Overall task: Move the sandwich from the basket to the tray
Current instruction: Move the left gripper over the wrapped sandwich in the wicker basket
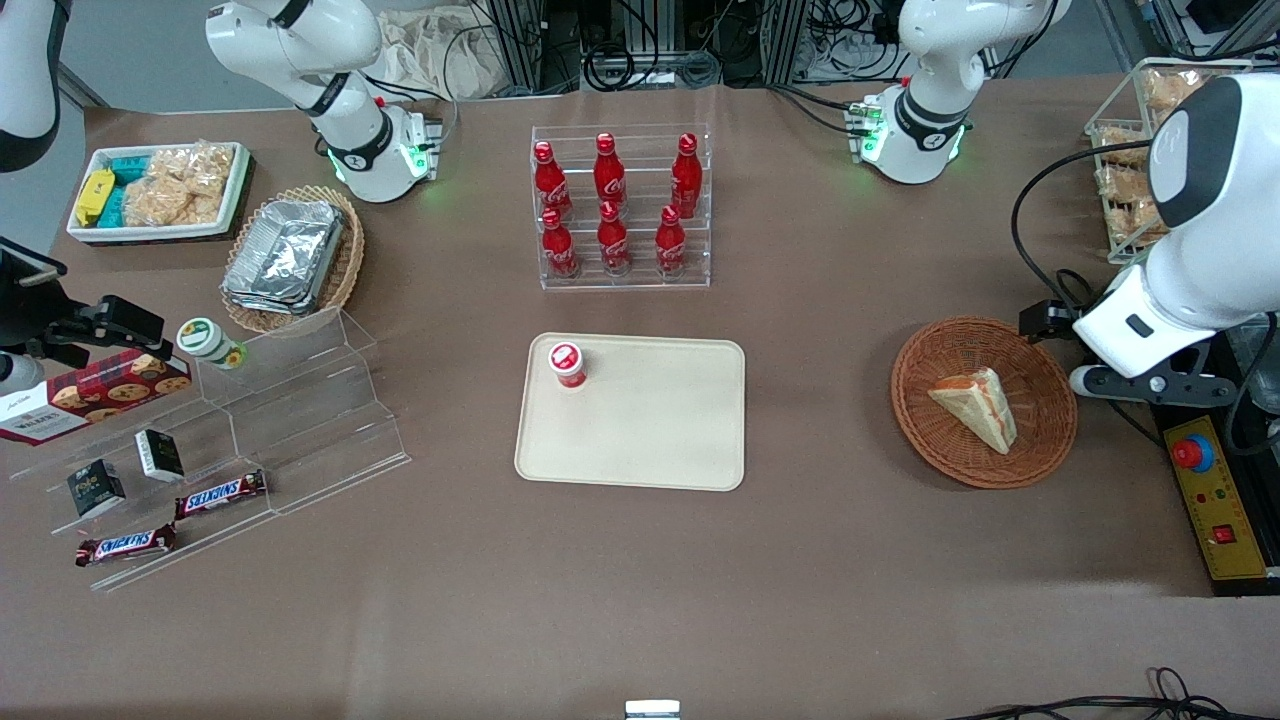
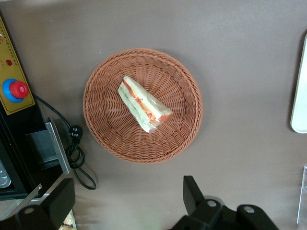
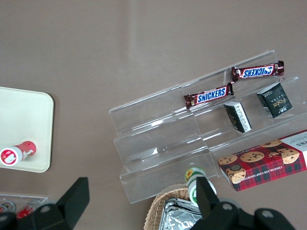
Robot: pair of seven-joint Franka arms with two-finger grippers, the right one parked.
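The sandwich (image 1: 978,405) (image 2: 144,104), a pale wedge with orange and green filling, lies in the round reddish-brown basket (image 1: 920,440) (image 2: 108,129) toward the working arm's end of the table. My gripper (image 1: 1058,345) (image 2: 127,196) hovers above the basket's rim on the working arm's side, apart from it, open wide, with nothing between its fingers (image 2: 192,191). The cream tray (image 1: 650,440) (image 2: 301,96) (image 3: 24,120) lies flat at the table's middle, well away from the basket toward the parked arm.
A small red-capped bottle (image 1: 568,364) stands on a corner of the tray. A rack of cola bottles (image 1: 620,210) stands farther from the camera than the tray. A control box with a red button (image 1: 1215,500) and a black cable (image 2: 76,158) lie beside the basket.
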